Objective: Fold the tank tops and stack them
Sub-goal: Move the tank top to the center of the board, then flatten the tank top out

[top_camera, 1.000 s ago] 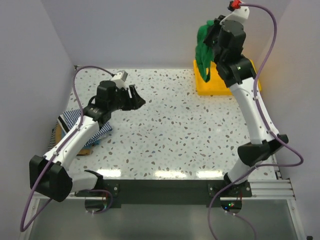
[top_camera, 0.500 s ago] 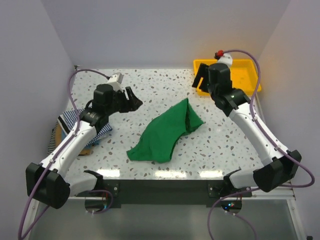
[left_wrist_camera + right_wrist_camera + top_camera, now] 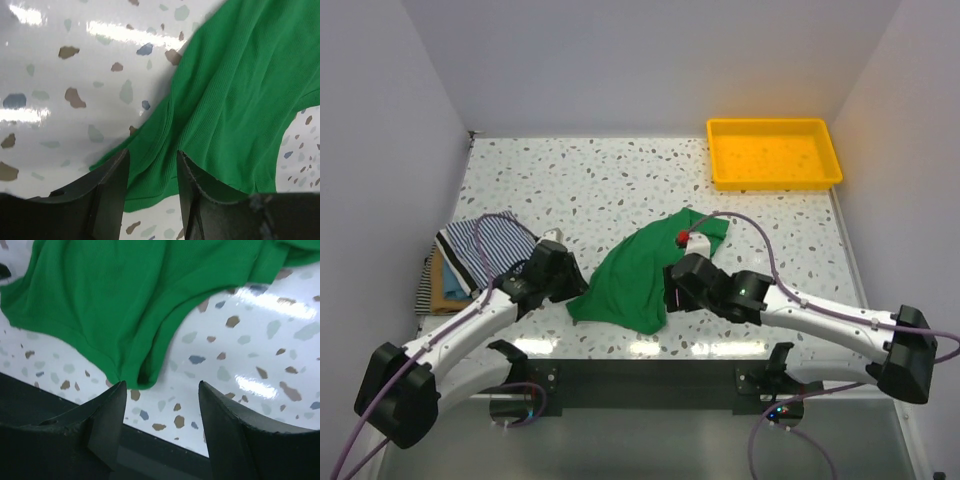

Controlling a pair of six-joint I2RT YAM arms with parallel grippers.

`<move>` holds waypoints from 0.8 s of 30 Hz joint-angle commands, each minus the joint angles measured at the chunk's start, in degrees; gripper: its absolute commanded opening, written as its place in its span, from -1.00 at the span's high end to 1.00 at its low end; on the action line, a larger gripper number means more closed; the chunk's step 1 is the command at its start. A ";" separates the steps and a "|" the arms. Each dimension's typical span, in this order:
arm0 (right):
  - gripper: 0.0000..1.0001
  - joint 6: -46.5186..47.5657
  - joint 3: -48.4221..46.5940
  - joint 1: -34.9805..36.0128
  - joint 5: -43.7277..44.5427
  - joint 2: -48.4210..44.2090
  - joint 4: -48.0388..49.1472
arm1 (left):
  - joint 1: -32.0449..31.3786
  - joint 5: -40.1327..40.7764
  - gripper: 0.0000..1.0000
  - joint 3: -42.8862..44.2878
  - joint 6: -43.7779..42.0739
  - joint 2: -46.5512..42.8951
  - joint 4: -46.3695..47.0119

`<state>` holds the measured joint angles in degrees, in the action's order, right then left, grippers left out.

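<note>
A plain green tank top [image 3: 638, 268] lies crumpled flat in the middle of the table. My left gripper [image 3: 574, 286] is low at its near left corner. In the left wrist view the fingers [image 3: 114, 190] stand apart astride the green hem [image 3: 150, 175], and the cloth between them is not pinched. My right gripper [image 3: 671, 290] is at the near right edge of the top. It is open wide [image 3: 160, 390] over bare table, with a green corner [image 3: 142, 375] just beside its left finger. A navy-white striped tank top [image 3: 482, 244] lies on a tan one [image 3: 442, 286] at the left.
A yellow plastic tray [image 3: 775, 184] stands at the back right corner. The table's near edge and its dark rail [image 3: 165, 460] run close below the right gripper. White walls enclose the table on three sides.
The right gripper let go of the green top, which dropped from the air onto the table. Both arms swung down to the top's near edge, the left jaws narrowing over the hem.
</note>
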<state>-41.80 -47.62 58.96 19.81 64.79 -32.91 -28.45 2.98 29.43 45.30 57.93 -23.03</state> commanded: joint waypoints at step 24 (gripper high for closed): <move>-0.18 -10.31 3.85 11.97 0.49 18.96 12.34 | -3.02 5.81 -0.07 -8.85 19.39 -2.65 -6.78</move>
<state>-50.41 -44.18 70.83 18.81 82.67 -23.55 -31.20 9.39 23.29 63.70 53.80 -32.32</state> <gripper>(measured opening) 0.614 0.539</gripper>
